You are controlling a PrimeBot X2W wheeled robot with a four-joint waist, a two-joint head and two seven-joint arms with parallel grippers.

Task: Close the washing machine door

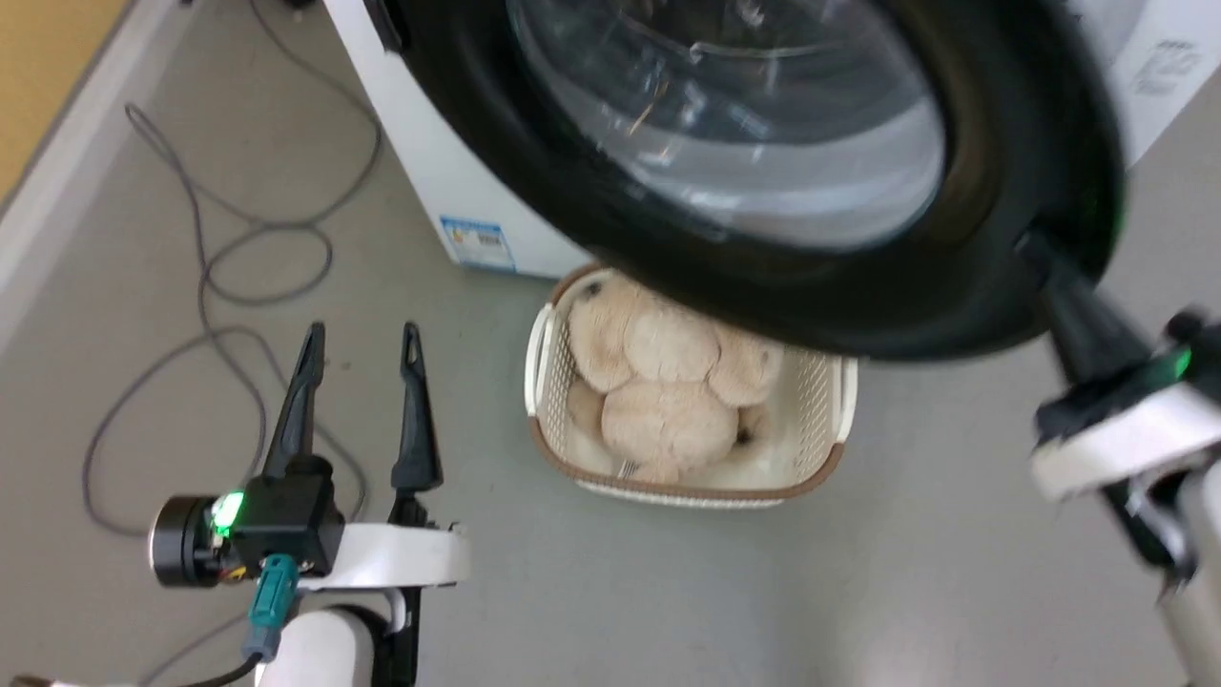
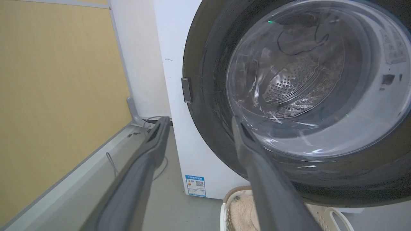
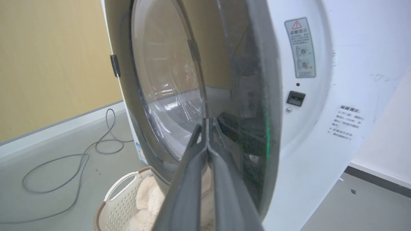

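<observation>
Grey floor, loose cable at left. Across the head view's top, washing machine door ajar from the washing machine, above a basket. Left gripper spread wide, idle, lower left. Right gripper pinched narrow, empty, tips against the door's black ring. Could skid off that gloss if pushed aslant, leaving the latch uncaught. Blue sticker and warning label: print too small to read.

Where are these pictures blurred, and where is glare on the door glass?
Head view: the right gripper and the washing machine door rim look smeared, the left gripper sharp. Left wrist view: pale reflections streak the glass. Right wrist view: the washing machine's front bows.
</observation>
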